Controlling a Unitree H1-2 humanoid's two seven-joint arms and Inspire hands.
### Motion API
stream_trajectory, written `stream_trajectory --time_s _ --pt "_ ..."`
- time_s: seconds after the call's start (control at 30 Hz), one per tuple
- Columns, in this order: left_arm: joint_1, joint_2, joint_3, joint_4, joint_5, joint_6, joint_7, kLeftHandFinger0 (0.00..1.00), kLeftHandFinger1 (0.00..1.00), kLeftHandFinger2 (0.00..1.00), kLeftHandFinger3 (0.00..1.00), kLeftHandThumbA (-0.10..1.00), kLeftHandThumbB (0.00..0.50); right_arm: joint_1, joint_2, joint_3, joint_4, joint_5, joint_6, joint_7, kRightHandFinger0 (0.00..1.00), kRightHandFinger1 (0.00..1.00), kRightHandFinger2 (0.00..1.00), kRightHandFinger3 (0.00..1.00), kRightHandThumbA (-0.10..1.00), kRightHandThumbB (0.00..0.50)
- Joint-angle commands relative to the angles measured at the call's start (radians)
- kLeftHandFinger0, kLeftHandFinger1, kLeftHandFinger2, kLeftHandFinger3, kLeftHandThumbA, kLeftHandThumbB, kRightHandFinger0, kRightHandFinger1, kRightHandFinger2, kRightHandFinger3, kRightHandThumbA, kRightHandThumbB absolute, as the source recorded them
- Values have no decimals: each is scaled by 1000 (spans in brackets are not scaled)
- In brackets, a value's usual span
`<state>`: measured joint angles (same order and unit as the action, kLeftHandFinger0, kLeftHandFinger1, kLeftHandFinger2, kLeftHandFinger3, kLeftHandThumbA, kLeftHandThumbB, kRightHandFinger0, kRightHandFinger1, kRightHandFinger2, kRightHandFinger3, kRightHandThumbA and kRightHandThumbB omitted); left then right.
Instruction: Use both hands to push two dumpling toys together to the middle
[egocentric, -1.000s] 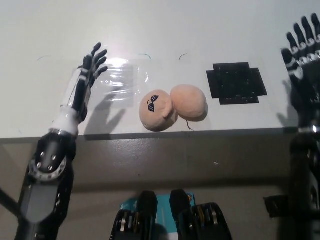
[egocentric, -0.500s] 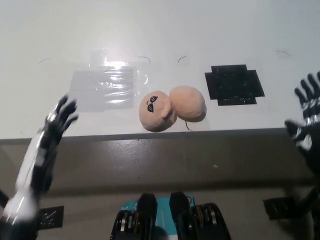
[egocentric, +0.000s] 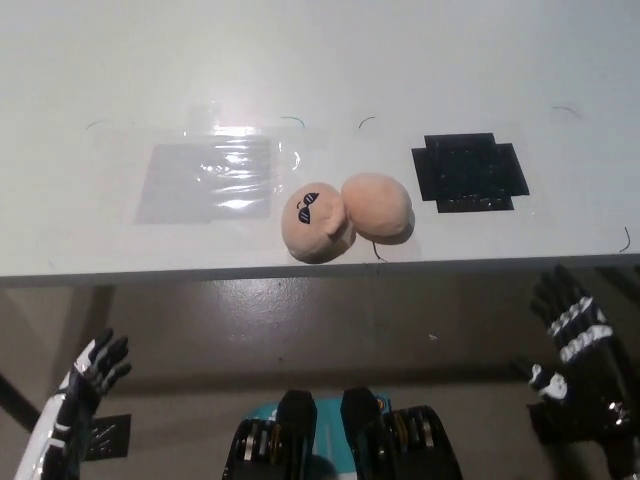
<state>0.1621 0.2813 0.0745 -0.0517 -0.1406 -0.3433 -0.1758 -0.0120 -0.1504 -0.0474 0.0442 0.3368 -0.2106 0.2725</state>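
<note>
**Peach dumplings are touching at the middle, both hands are low and away**

Peach-coloured plush is lying at the centre of the frame: the round soft dumpling toy with a printed sunglasses face (egocentric: 316, 226) is pressing against the plain round peach dumpling toy (egocentric: 378, 207) on its right side. The two are touching, with no gap showing between them, and they are sitting near the front edge of the white table (egocentric: 320, 60). A thin dark thread seems to be hanging just under the plain one.

At the left of the toys, a clear shiny plastic sheet (egocentric: 210, 178) is lying flat on the table. At the right of them, a black cross-shaped mat (egocentric: 470, 171) is lying flat too. Neither is touching the toys.

The white left hand (egocentric: 97, 366) is hanging at the lower left of the frame, below the table edge, with its fingers spread and holding nothing. The black right hand (egocentric: 572, 338) is at the lower right, also below the table edge, fingers apart and empty. Both are well apart from the toys.

Judging from this, the pushing seems done, because the dumplings are already meeting in the middle. What is left is probably only bringing the arms to rest.
</note>
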Motion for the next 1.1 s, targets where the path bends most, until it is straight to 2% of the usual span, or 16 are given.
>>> stream_trajectory --time_s 0.0,0.1,0.2,0.27,0.3,0.37,0.47,0.57,0.6,0.67,0.73,0.8,0.83,0.9,1.07 --pt "-33 8 9 81 17 -101 -7 1000 1000 1000 1000 1000 190 -10 9 6 49 -17 -52 18 1000 1000 1000 1000 1000 142" --pt "-81 15 13 176 43 -118 6 1000 1000 1000 1000 1000 191 -33 19 -3 109 -1 -62 17 1000 1000 1000 1000 1000 188" --pt "-102 19 16 242 50 -121 8 1000 1000 1000 1000 1000 193 -17 29 -13 128 9 -72 16 1000 1000 1000 1000 1000 189" --pt "-113 20 18 279 60 -127 8 1000 1000 1000 1000 1000 166 -3 30 -16 141 21 -80 27 1000 1000 1000 1000 1000 181" --pt "-117 19 19 287 68 -127 14 1000 1000 1000 1000 1000 171 0 31 -18 147 20 -85 26 1000 1000 1000 1000 1000 183" --pt "-136 19 20 298 71 -121 20 1000 1000 1000 1000 1000 128 -4 34 -24 173 13 -103 23 1000 1000 1000 1000 1000 178" --pt "-142 19 23 336 96 -127 32 1000 1000 1000 1000 1000 103 12 35 -25 189 23 -95 32 1000 1000 1000 1000 1000 186" --pt "-149 17 24 378 112 -127 44 1000 1000 1000 1000 1000 104 18 43 -35 209 39 -84 29 1000 1000 1000 1000 1000 191" --pt "-153 9 25 397 102 -127 42 1000 1000 1000 1000 1000 91 19 43 -39 221 47 -88 34 1000 1000 1000 1000 1000 177" --pt "-163 7 28 426 113 -127 53 1000 1000 1000 1000 1000 100 13 38 -39 244 34 -99 38 1000 1000 1000 1000 1000 168" --pt "-159 12 26 422 126 -127 59 1000 1000 1000 1000 1000 88 6 37 -42 252 45 -76 42 1000 1000 1000 1000 1000 197" --pt "-157 11 25 424 129 -127 60 1000 1000 1000 1000 1000 88 1 36 -45 262 44 -80 46 1000 1000 1000 1000 1000 190" --pt "-155 10 24 424 137 -127 67 1000 1000 1000 1000 1000 64 -1 36 -46 271 40 -88 47 1000 1000 1000 1000 1000 195" --pt "-154 9 22 427 147 -127 76 1000 1000 1000 1000 1000 51 -2 39 -48 276 38 -94 47 1000 1000 1000 1000 1000 184" --pt "-147 -3 24 436 133 -127 68 1000 1000 1000 1000 1000 60 -12 31 -50 278 34 -75 47 1000 1000 1000 1000 1000 197"
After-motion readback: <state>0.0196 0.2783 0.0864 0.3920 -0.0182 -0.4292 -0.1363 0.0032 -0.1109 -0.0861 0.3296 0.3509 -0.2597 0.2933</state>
